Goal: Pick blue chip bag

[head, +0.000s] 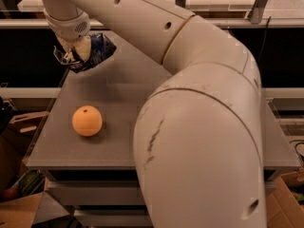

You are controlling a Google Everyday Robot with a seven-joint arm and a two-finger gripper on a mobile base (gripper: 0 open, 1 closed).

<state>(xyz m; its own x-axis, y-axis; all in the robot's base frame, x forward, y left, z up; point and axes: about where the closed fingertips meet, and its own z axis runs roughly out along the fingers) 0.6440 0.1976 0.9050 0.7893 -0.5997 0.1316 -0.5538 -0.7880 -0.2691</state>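
The blue chip bag (99, 50), dark navy crumpled foil, is held in my gripper (75, 56) at the far left of the grey table (123, 94). The gripper is shut on the bag's left part, and the bag hangs with it just over the table's far left corner. My white arm comes down from the top left and its large elbow fills the right and lower part of the view. Part of the bag is hidden behind the gripper's pale fingers (81, 49).
An orange (87, 120) lies on the near left of the table, well below the gripper. The table's left edge (47, 113) drops to cardboard boxes and clutter (19, 127) on the floor. A rail and dark shelf run behind the table.
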